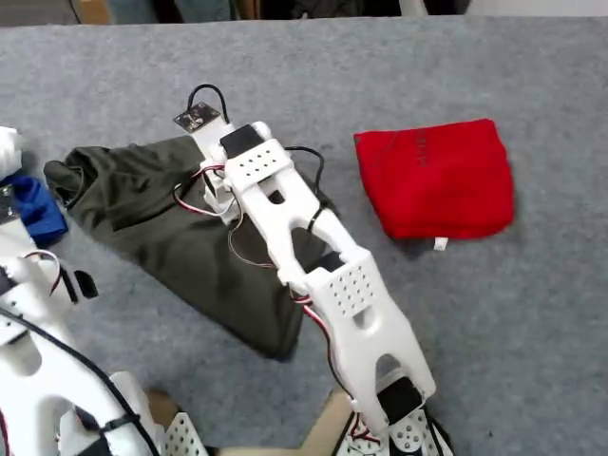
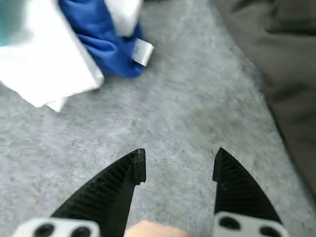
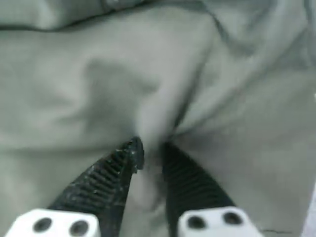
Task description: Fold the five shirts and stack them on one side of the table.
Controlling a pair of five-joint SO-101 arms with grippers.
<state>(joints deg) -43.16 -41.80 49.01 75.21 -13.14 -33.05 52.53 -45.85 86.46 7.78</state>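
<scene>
A dark olive shirt (image 1: 161, 214) lies spread on the grey table, left of centre. My right gripper (image 3: 150, 150) is shut on a pinched fold of the olive shirt (image 3: 148, 89); in the high view the right arm (image 1: 313, 256) stretches from the near edge onto that shirt. A folded red shirt (image 1: 434, 179) lies at the right. At the far left sit a crumpled blue shirt (image 1: 36, 211) and a white one (image 1: 6, 147). My left gripper (image 2: 180, 165) hangs open over bare felt, short of the blue shirt (image 2: 106, 37) and white shirt (image 2: 44, 64).
The left arm (image 1: 28, 323) stands at the near left corner. Grey felt covers the table (image 1: 532, 332), with free room at the near right and along the back. The olive shirt's edge (image 2: 291, 74) runs beside the left gripper.
</scene>
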